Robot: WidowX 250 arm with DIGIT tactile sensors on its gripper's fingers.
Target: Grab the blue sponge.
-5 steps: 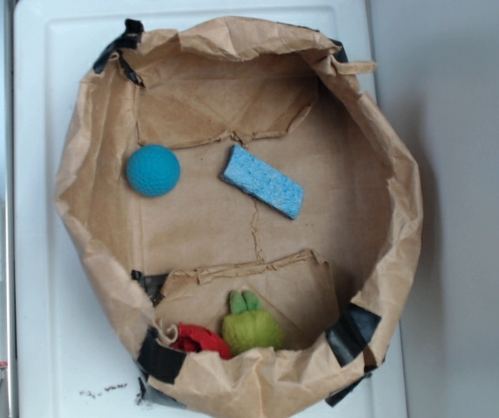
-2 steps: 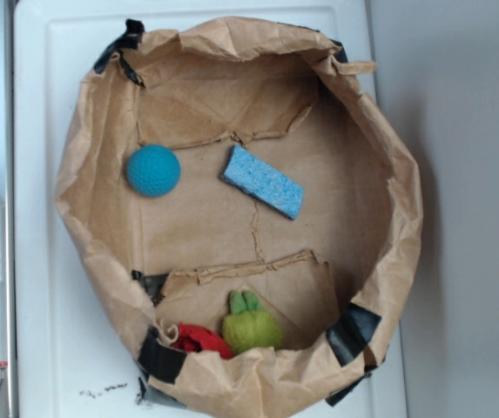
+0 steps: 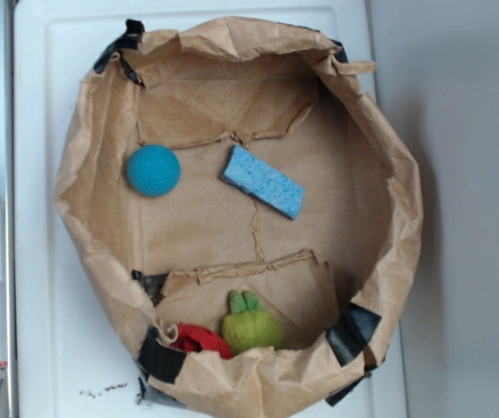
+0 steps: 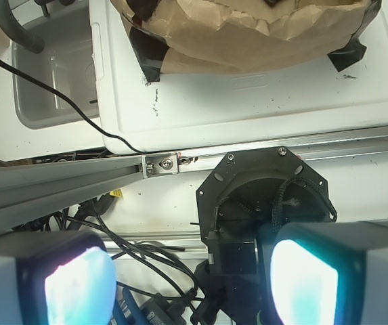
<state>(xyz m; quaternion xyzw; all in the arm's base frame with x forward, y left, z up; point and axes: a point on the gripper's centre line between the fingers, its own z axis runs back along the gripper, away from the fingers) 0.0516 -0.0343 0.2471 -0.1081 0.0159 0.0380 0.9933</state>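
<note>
Sponge: the blue sponge (image 3: 263,181) lay flat inside the paper bag (image 3: 388,187), long axis diagonal. My gripper (image 4: 187,284) hung outside it, well apart, fingers spread and empty.

Support: a white plastic tray-like surface (image 3: 49,218) filled the left and centre of the frame.
On it: a crumpled brown paper bag (image 3: 388,200) with black tape sat centred.

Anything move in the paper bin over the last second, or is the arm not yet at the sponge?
Nothing visibly changed. The blue sponge lies at the same angle on the floor of the paper bin, untouched, right of the teal ball. The gripper hangs outside the bin with its fingers spread, holding nothing.
</note>
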